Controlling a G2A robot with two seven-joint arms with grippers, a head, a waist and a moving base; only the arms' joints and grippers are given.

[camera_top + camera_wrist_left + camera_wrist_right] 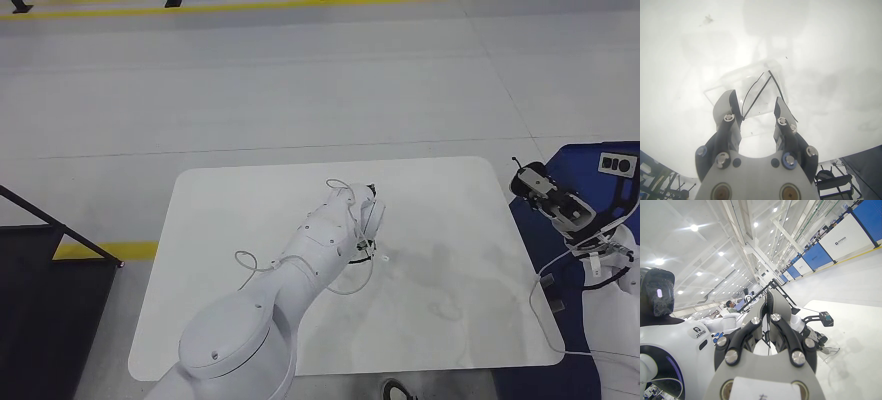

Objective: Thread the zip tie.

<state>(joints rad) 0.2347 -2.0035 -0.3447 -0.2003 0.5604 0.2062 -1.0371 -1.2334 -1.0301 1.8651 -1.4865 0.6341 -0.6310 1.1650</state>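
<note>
At the white table (450,320), we see the left arm (320,240) stretched out over the middle of the tabletop, its wrist bent down toward the surface. The left gripper (756,106) hangs with its fingers partly open and nothing between them, directly above a clear tray (730,79) that lies flat on the table.

In the tray lie thin black zip ties (761,91) — we make out three strands. Two of them fan out from a point just beside one finger's pad and run away across the tray, one straight and one bowed. The third slants from the tray's far side, passes behind the other finger and ends beyond the tray's edge. We cannot tell whether any strand touches a finger. None is gripped.

From the right wrist we see the same meeting from the side: the left gripper (824,346) low over the clear tray (832,353), near the middle of the table.

The right arm (585,235) is held off to the side, beyond the table's right edge and well apart from the tray. The right gripper (768,298) points up and away from the tabletop, its two pads brought together with only a thin slit between them. A narrow dark line shows in that slit — whether it is a tie or something in the room behind, we cannot tell.
</note>
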